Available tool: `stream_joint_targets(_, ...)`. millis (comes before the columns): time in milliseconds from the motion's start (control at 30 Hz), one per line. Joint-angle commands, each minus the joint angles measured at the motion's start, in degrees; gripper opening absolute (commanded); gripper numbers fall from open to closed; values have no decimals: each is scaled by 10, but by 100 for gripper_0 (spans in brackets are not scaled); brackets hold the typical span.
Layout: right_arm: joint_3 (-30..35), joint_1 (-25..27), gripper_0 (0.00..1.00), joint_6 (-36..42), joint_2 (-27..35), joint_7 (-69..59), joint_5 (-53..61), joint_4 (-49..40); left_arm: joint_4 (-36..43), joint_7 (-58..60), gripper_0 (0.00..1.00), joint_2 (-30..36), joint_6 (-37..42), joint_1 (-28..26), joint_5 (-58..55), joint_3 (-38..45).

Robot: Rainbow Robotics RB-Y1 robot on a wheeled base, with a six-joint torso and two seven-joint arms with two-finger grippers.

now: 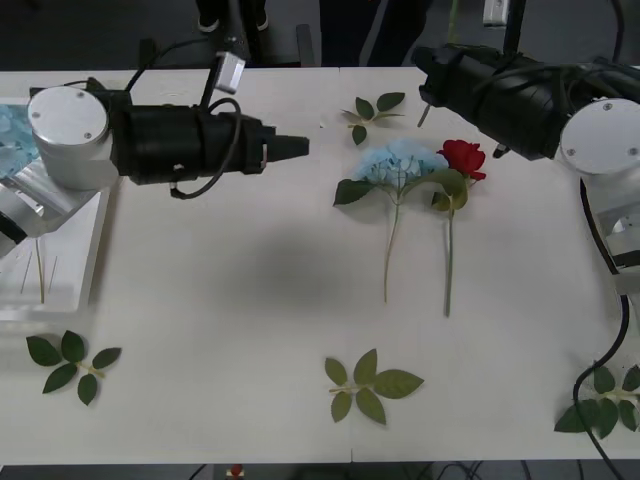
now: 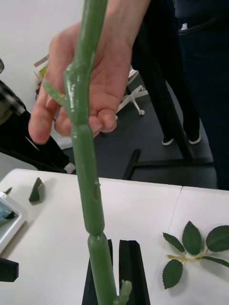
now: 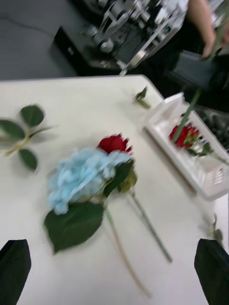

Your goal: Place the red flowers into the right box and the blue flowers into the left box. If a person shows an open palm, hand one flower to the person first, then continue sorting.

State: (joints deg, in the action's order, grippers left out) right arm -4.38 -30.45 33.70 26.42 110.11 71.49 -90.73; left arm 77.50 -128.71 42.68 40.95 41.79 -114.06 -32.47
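Observation:
My right gripper (image 1: pixel 429 93) (image 2: pixel 114 247) is shut on the green stem (image 2: pixel 85 157) of a flower whose head is out of view. A person's open hand (image 2: pixel 102 81) is behind that stem higher up. In the left wrist view the stem's bare lower end hangs in front of a separate red bloom (image 3: pixel 183 134) in the right box (image 3: pixel 200 167). Another red flower (image 1: pixel 462 158) (image 3: pixel 113 143) and a blue flower (image 1: pixel 398 162) (image 3: pixel 81 178) lie side by side mid-table. My left gripper (image 1: pixel 292 147) hovers open to their left. The left box (image 1: pixel 80 280) holds a blue flower (image 1: pixel 14 132).
Flowerless leaf sprigs lie at the back (image 1: pixel 372 112), front centre (image 1: pixel 370 386), front left (image 1: pixel 70 362) and front right (image 1: pixel 606 405). The right arm (image 1: pixel 530 95) covers the table's far right corner. A black cable (image 1: pixel 600 360) hangs along the right edge.

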Motion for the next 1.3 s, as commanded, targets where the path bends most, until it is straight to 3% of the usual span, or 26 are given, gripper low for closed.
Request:
stream_joint_targets(33, 2, -29, 0, 8, -30, -66, -54, -37, 5, 117, 100, 76, 11, 23, 17, -35)
stream_joint_targets(200, 5, -58, 0, 10, -66, -119, -146, -39, 4, 266, 100, 120, 75, 44, 118, -45)
stream_joint_targets(433, 46, -98, 0, 93, -94, -163, -217, -46, 4, 490, 100, 129, 227, 91, 315, -24)
stream_joint_targets(667, 53, -121, 0, 98, -96, -203, -231, -46, 5, 623, 100, 79, 362, 109, 487, 18)
stream_joint_targets(900, 61, -137, 0, 117, -102, -227, -260, -47, 4, 731, 100, 18, 461, 133, 588, 21)
stream_joint_targets(1300, 60, -137, 2, 117, -102, -226, -263, -47, 5, 791, 100, -103, 577, 135, 703, 82)
